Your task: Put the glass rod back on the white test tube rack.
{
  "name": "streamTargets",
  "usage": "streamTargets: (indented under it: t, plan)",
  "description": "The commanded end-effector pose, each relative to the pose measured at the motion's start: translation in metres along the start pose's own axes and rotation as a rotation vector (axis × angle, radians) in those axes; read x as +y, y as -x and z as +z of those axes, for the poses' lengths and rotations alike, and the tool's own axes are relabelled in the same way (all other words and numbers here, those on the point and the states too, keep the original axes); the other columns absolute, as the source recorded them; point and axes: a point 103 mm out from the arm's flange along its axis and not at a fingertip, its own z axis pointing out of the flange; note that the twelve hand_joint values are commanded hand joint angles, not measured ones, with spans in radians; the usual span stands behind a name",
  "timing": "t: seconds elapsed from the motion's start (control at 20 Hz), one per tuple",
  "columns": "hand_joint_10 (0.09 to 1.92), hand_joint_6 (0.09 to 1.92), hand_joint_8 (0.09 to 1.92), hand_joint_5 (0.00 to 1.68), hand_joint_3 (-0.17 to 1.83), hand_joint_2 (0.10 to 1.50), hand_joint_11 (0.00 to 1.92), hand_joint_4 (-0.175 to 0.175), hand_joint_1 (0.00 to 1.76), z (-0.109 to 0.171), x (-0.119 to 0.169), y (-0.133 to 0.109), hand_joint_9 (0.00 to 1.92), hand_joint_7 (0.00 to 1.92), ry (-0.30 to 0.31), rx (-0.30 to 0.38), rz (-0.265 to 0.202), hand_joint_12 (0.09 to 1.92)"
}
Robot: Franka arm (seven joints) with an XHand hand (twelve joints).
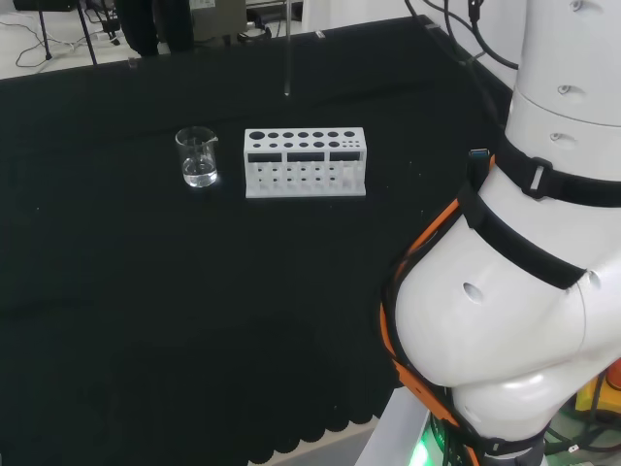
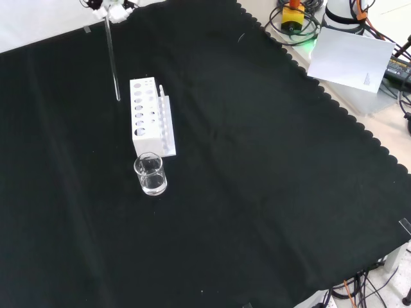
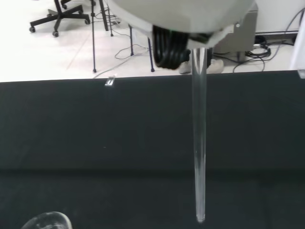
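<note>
Glass rod [image 2: 112,58]: clear, thin, hanging near-vertical in the air, upper end in the hand [image 2: 113,10] at top edge of front view. Lower tip clear of the cloth and of the rack; in front view the tip sits just left of the rack's far end, not touching. In head view the rod [image 1: 288,53] shows beyond the rack, tip above the cloth. Wrist view: rod [image 3: 198,138] runs straight down from under the palm.

Hand: fingers closed in on the rod's top end, pinching it; only a small part seen in front view, blurred white part [image 3: 176,14] in wrist view.

White test tube rack [image 2: 149,117]: upright on black cloth [image 2: 257,192], rows of round holes on top, holes look vacant.

Beaker [image 2: 151,174]: clear glass, small amt of clear liquid, standing just beside the rack's near end in front view, apart from it; left of rack [image 1: 305,161] in head view, beaker [image 1: 198,157] upright.
</note>
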Motion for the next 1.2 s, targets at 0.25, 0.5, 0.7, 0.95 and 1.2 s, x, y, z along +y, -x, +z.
streamTargets:
  t: [0.25, 0.5, 0.7, 0.95, 1.2]
  plan:
    - [0.92, 0.72, 1.00, 1.12, 0.78, 0.63, 1.25, -0.175, 1.32, 0.011, -0.021, 0.036, 1.65, 1.28, -0.003, -0.087, 0.051, 0.97]
    - [0.92, 0.72, 1.00, 1.12, 0.78, 0.63, 1.26, -0.175, 1.32, 0.012, -0.030, 0.048, 1.65, 1.28, -0.014, -0.082, 0.098, 0.97]
    - [0.92, 0.72, 1.00, 1.12, 0.78, 0.63, 1.26, -0.175, 1.32, 0.008, -0.029, 0.046, 1.65, 1.28, 0.026, 0.023, 0.111, 0.97]
    - [0.92, 0.72, 1.00, 1.12, 0.78, 0.63, 1.26, -0.175, 1.32, 0.006, -0.050, 0.066, 1.65, 1.28, -0.019, -0.076, 0.122, 0.97]
    - [0.92, 0.72, 1.00, 1.12, 0.78, 0.63, 1.26, -0.175, 1.32, 0.004, -0.051, 0.058, 1.65, 1.28, -0.029, -0.127, 0.175, 0.97]
